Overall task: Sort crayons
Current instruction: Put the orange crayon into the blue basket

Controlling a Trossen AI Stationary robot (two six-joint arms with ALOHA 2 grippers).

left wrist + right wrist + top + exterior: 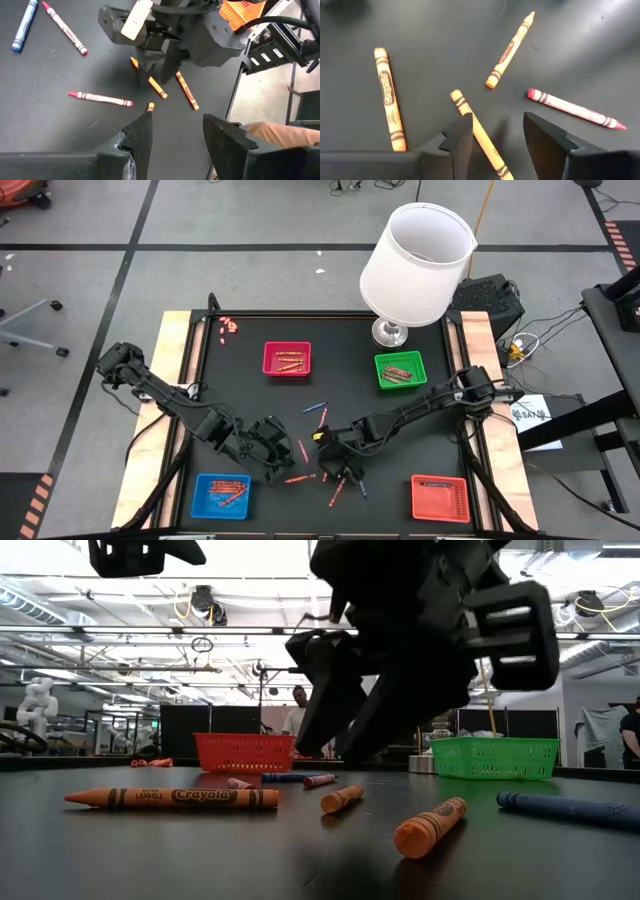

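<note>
Hovering low over the loose crayons is the right hand, fingers parted with nothing between them, an orange crayon lying on the surface right under the gap, slanted across it; that slant looks like the worry, since fingers closing across a tilted stick may roll it or flick it aside rather than pinch it; close by lie a second orange crayon, a third and a red one, so a skidding stick could knock a neighbour; just beside, the left hand hangs with its fingers spread, empty too, looking straight at the right arm; the two arms are crowded over the same patch near the front middle of the surface, and a careless reach by either could bump the other or sweep crayons about; the rest of the crayons are partly sorted, some already in the red tray, the green tray and the blue tray; dropping orange in the wrong tray is the other risk
</note>
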